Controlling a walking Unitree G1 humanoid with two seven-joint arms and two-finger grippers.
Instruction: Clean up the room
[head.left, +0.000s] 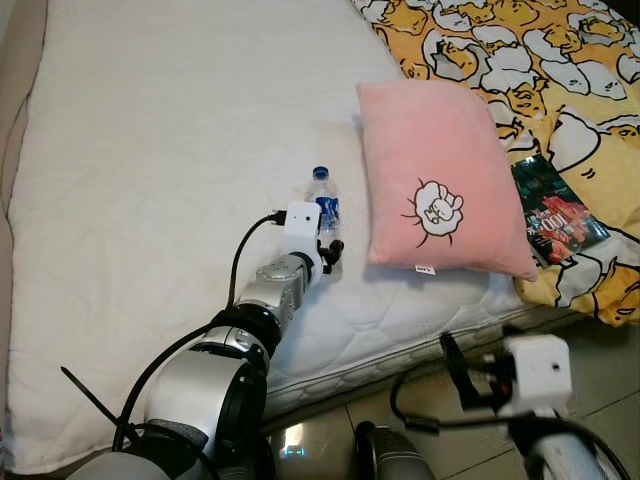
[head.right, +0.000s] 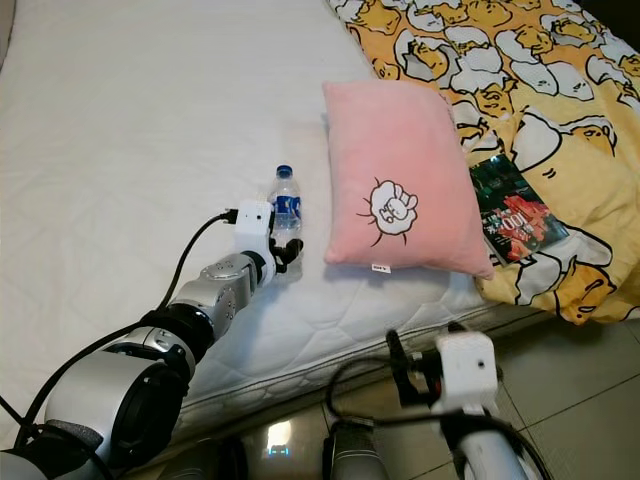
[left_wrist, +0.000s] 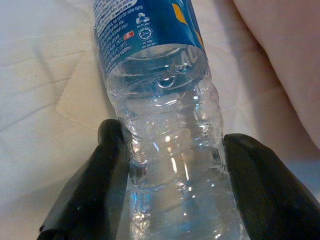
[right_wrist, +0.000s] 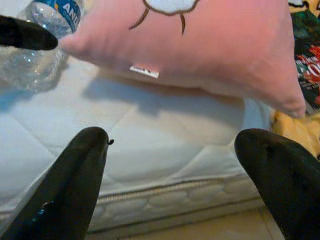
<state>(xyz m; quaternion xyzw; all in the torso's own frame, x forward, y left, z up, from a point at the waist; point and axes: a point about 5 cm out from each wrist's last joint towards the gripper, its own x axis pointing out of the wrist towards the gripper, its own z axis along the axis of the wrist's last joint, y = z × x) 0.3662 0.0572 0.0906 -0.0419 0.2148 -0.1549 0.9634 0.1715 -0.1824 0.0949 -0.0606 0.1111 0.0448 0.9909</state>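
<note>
A clear water bottle (head.left: 324, 205) with a blue cap and blue label lies on the white mattress (head.left: 150, 150), just left of a pink pillow (head.left: 435, 185). My left gripper (head.left: 330, 250) reaches over the mattress to the bottle's lower end. In the left wrist view its two black fingers (left_wrist: 107, 165) press on either side of the bottle (left_wrist: 170, 100), shut on it. My right gripper (head.left: 455, 368) hovers above mattress height in front of the bed edge. Its fingers (right_wrist: 80, 170) stand wide apart with nothing between them, pointing at the mattress side below the pillow (right_wrist: 200, 45).
A yellow cartoon-print blanket (head.left: 540, 60) covers the right side of the bed. A dark book (head.left: 555, 215) lies on it beside the pillow. Tiled floor (head.left: 600, 360) runs along the bed's near edge. The mattress's left half is bare.
</note>
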